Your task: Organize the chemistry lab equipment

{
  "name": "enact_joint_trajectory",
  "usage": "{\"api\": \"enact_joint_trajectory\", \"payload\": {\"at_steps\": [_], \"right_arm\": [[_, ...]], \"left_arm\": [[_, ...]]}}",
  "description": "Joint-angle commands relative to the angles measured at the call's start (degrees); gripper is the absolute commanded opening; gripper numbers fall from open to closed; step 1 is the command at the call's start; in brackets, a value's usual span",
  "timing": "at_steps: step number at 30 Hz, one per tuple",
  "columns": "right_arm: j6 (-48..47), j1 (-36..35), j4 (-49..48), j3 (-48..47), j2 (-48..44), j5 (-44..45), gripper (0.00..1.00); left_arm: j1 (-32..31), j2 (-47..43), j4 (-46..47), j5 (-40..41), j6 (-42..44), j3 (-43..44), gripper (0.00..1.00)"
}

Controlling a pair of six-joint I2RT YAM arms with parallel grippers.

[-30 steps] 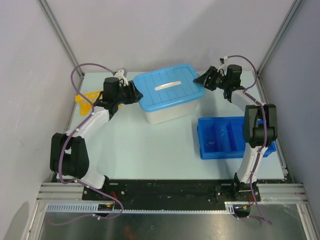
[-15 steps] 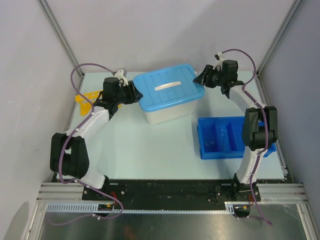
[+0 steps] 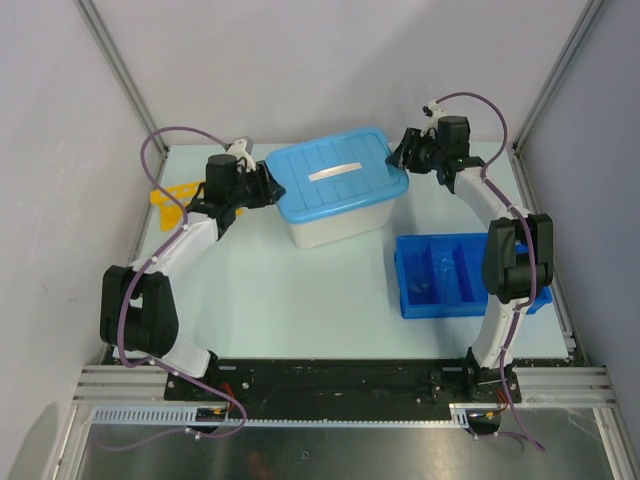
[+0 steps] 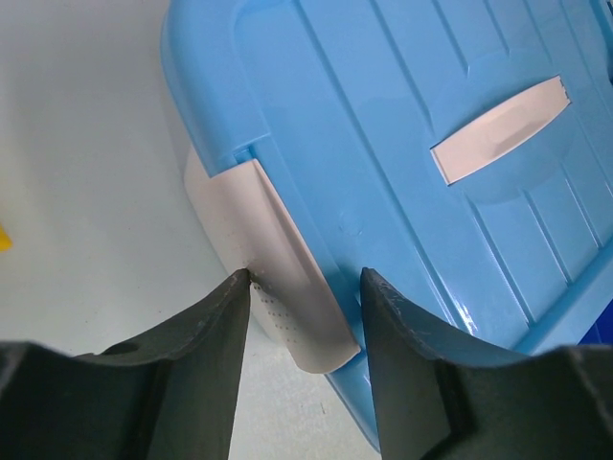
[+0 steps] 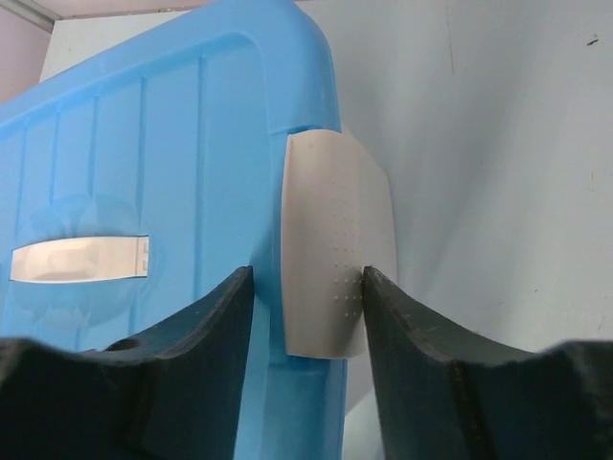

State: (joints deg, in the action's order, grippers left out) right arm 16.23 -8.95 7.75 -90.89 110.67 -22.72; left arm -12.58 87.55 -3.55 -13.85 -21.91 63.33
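Note:
The yellow holed tube rack (image 3: 170, 197) lies at the far left, partly behind my left arm. The brush, blue square and amber piece are out of view. My left gripper (image 3: 268, 186) is open at the left end of the white tub (image 3: 335, 230) with the blue lid (image 3: 335, 172). In the left wrist view my left gripper (image 4: 305, 280) straddles the tub's white latch (image 4: 287, 273). My right gripper (image 3: 400, 158) is open at the tub's right end. In the right wrist view my right gripper (image 5: 306, 276) straddles the other white latch (image 5: 335, 240), one finger touching it.
The blue divided tray (image 3: 465, 300) stands at the right front, beside my right arm, with faint clear items in its compartments. Grey enclosure walls and metal posts close in the back and both sides.
My right gripper has turned against the tub's right end, around its latch. My left arm and the tub have not moved.

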Motion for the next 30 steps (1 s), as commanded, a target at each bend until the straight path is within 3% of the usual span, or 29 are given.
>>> {"api": "enact_joint_trajectory", "payload": {"at_steps": [1,7,11,14,22,30], "right_arm": [[-2.2,-2.2,2.9,-1.9,-2.0,0.2,0.57],[0.4,-0.6,2.8,-2.7,-3.5,-0.9,0.84],[1.8,0.6,3.3,-3.4,-5.4,-2.9,0.97],[2.6,1.3,5.0,-3.8,-7.8,-2.4,0.99],[0.7,3.6,15.1,-3.1,-18.9,-3.5,0.99],[0.0,1.7,23.4,10.0,-40.7,-0.5,0.99]], "left_arm": [[-0.2,1.6,-5.0,-0.7,2.9,-1.1,0.55],[-0.1,-1.1,-4.9,0.6,2.4,-1.1,0.74],[0.0,-2.8,-4.9,0.0,1.7,-0.1,0.94],[0.2,-4.5,-5.0,-0.9,1.3,0.6,0.99],[0.5,-15.1,-9.1,-1.9,3.9,2.6,0.99],[-0.2,-30.2,-9.6,-13.9,7.3,1.0,0.99]]}}
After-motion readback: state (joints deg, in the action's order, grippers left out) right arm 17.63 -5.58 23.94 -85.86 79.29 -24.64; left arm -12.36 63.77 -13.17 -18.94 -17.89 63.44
